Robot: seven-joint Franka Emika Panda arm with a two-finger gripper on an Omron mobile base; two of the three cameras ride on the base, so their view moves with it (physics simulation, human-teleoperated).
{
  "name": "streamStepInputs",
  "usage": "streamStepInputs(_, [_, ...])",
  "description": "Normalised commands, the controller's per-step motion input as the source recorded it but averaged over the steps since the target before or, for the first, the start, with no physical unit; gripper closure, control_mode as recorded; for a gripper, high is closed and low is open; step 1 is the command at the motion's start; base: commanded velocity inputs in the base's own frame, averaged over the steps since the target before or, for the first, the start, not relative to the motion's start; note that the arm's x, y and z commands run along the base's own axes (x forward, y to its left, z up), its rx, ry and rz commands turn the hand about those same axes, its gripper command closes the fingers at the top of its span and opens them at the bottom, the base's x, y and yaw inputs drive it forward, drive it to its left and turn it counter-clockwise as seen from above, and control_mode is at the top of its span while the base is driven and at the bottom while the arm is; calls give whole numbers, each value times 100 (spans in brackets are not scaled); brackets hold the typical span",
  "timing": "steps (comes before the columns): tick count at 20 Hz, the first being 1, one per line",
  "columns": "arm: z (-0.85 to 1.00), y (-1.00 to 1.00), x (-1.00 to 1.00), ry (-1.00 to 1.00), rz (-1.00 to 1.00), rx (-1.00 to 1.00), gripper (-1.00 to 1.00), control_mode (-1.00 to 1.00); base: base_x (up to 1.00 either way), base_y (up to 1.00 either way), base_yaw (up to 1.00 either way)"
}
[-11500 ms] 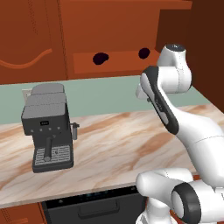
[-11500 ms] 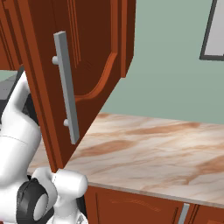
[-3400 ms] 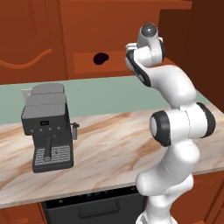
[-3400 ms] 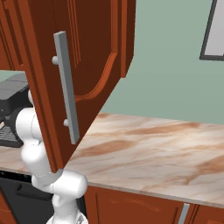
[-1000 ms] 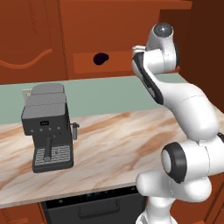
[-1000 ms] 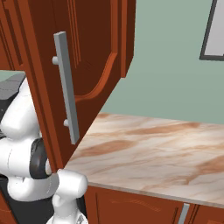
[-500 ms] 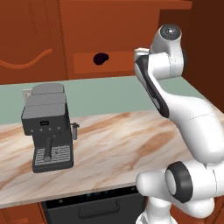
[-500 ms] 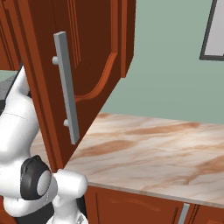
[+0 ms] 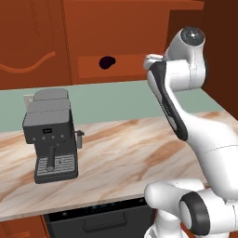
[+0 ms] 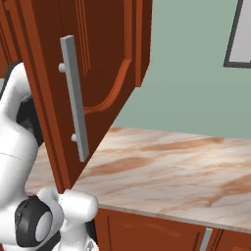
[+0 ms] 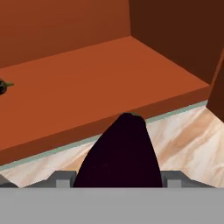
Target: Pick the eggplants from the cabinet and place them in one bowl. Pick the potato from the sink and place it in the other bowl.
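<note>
The left base view looks forward and down over the table (image 9: 116, 158) toward the cabinet (image 9: 116, 32). The right base view sees the same table past the open door (image 10: 93, 73). The hand view sits close, facing the shelf (image 11: 87, 83).

Counter: marbled tan-and-cream countertop (image 9: 121, 158) running under the cabinet (image 9: 116, 32).
On the counter: a dark grey coffee machine (image 9: 50, 135), upright, toward the left.
Shelf niche (image 9: 125, 65): one dark eggplant (image 9: 107, 62) lying on it (left of the arm).
</note>
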Motion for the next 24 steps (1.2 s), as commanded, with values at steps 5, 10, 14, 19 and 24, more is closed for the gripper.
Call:
streamStepInputs(5, [0,13,-45,5,10,6,100,-100,0,0,0])
streamStepInputs(10, [-1,15,-40,3,13,2,100,-100,0,0,0])
streamStepInputs(14, [-14,18,-33,0,12,0,100,-100,0,0,0])
streamStepInputs(19, [-20,17,-29,0,10,0,100,-100,0,0,0])
streamStepInputs(24, [-25,6,-25,0,3,-2,100,-100,0,0,0])
